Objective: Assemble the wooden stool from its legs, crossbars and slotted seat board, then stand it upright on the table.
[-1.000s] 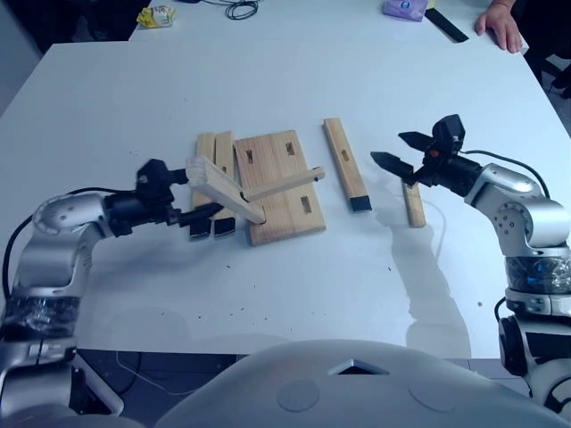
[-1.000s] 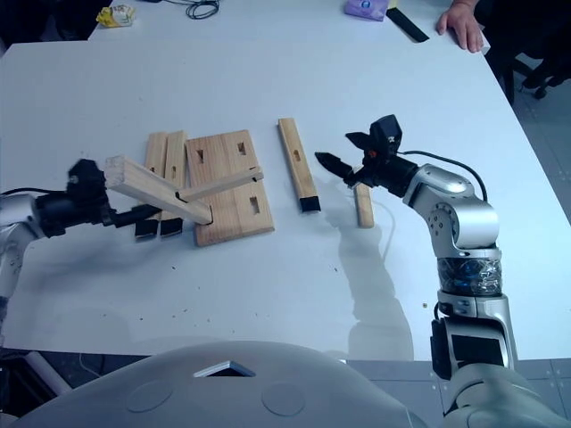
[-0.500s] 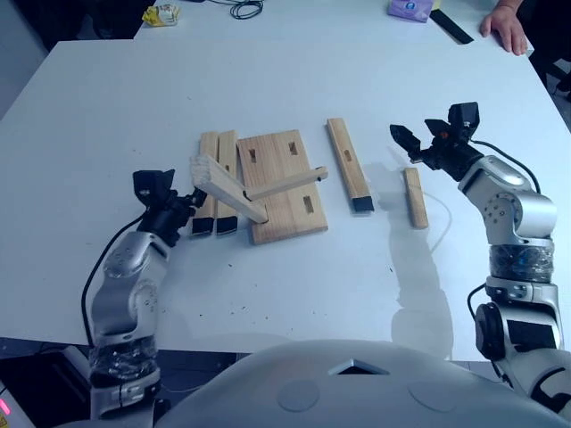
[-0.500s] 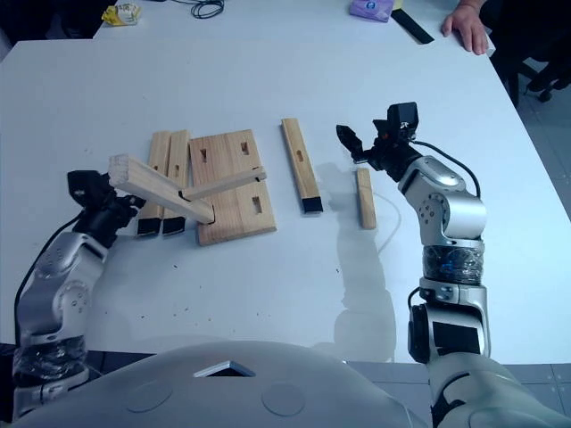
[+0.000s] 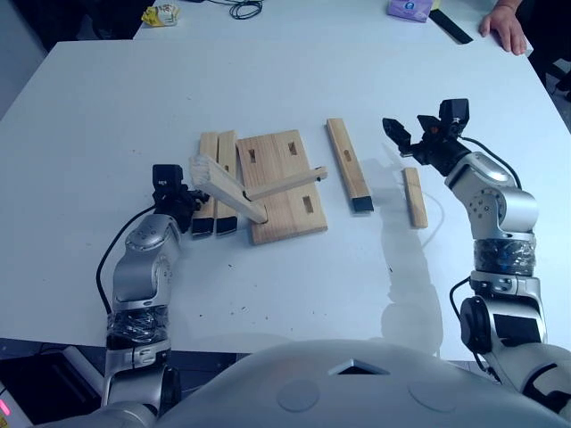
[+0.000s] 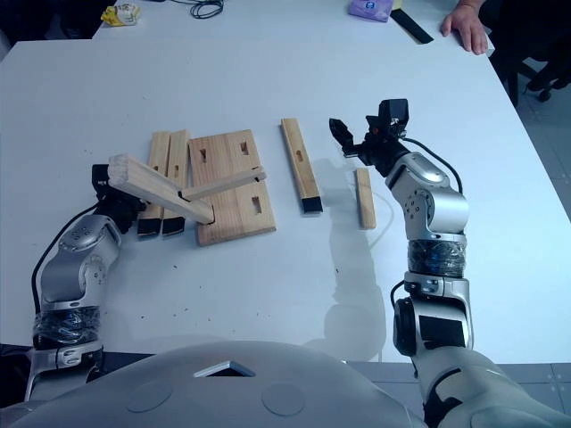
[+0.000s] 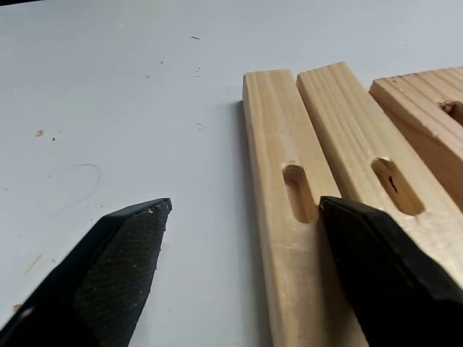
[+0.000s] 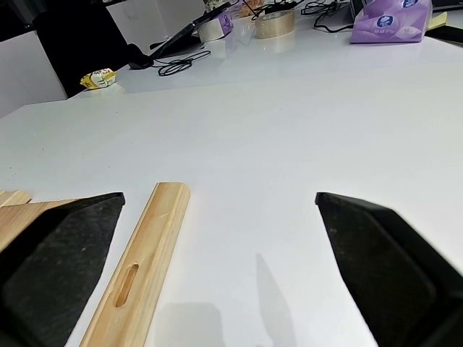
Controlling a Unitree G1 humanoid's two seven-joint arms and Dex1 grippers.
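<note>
Stool seat board [image 5: 278, 183] lies flat on the table [image 5: 268, 80], my left gripper [image 7: 244, 210] and right gripper [image 8: 218, 196] both spread wide.

Rounded silver-grey arms [image 5: 495, 192] with glossy dark bands [image 5: 504, 254]; a thin black cable [image 5: 492, 157] behind the black, orange-marked right gripper [image 5: 406, 125].

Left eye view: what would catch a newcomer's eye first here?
A joined leg and crossbar stands up from the slotted seat board at mid-table. Two slotted legs lie left of the board, a third leg right. The left gripper and right gripper are open, holding nothing.
</note>
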